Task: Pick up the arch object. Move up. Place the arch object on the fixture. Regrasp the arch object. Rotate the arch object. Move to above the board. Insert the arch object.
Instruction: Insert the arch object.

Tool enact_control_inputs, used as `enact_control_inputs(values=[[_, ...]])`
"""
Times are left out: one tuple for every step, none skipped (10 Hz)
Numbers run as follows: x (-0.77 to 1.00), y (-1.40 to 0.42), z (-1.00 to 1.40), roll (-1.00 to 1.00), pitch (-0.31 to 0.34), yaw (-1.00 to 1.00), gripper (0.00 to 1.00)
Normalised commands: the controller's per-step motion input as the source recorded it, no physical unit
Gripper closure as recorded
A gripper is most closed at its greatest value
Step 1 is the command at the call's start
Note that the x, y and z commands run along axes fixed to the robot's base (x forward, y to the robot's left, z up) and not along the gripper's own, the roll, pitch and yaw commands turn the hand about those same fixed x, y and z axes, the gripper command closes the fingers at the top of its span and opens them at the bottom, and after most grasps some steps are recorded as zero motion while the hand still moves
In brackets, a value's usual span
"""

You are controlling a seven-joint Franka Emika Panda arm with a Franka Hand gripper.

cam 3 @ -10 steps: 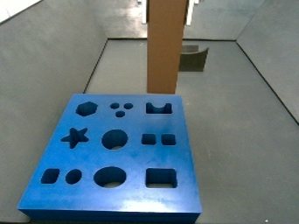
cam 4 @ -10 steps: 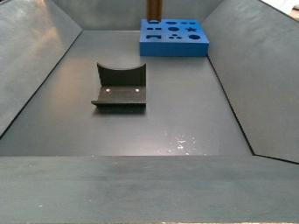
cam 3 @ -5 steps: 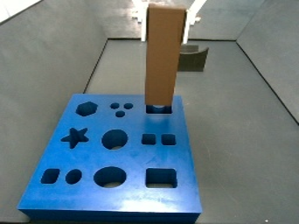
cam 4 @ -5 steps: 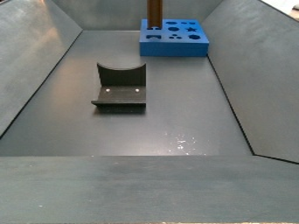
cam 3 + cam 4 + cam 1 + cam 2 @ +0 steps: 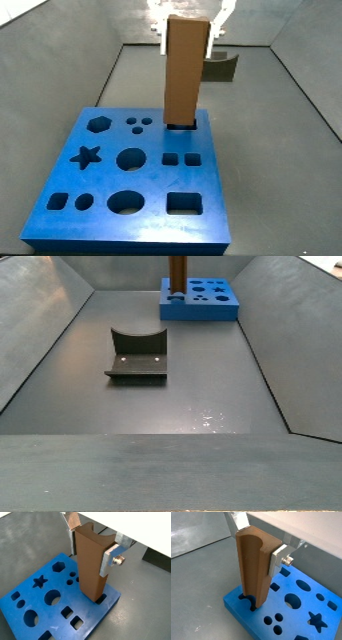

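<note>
A: What has changed over the last second?

B: The arch (image 5: 185, 72) has come down. A second ago its lower end hung above the board (image 5: 128, 182); half a second ago it was still above the arch-shaped hole at the board's far edge; now it stands upright with its foot over that hole, a little off it, barely lower than half a second ago

A: So the insertion has begun?

B: I judge not yet. The whole bar is above the board, so it is not started. Both wrist views show the foot above the cut-out, off to one side, near a board corner (image 5: 99, 598)

A: And the gripper?

B: The gripper (image 5: 90, 539) is above the board at the arch's upper part, its jaws closed on the arch: one silver plate with a bolt (image 5: 280, 558) lies flat against one side and the other finger meets the opposite side near the top

A: Counts?

B: One arch, one board, one fixture (image 5: 138, 354), one gripper. The fixture stands empty on the grey floor, well apart from the board. On the board I count ten other openings in a side view, taking the three small round holes as one group: hexagon, star, circles, squares

A: Anything unclear?

B: Whether the foot touches the board's top
</note>
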Motion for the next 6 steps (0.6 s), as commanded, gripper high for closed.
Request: enact_control_inputs(values=[[0.09, 0.05, -0.13, -0.01, 0.000, 0.00, 1.00], [0.10, 0.05, -0.13, -0.01, 0.000, 0.00, 1.00], [0.14, 0.03, -0.14, 0.00, 0.000, 0.00, 1.00], [0.15, 0.02, -0.14, 0.00, 0.000, 0.00, 1.00], [0.15, 0.01, -0.14, 0.00, 0.000, 0.00, 1.00], [0.11, 0.01, -0.17, 0.00, 0.000, 0.00, 1.00]])
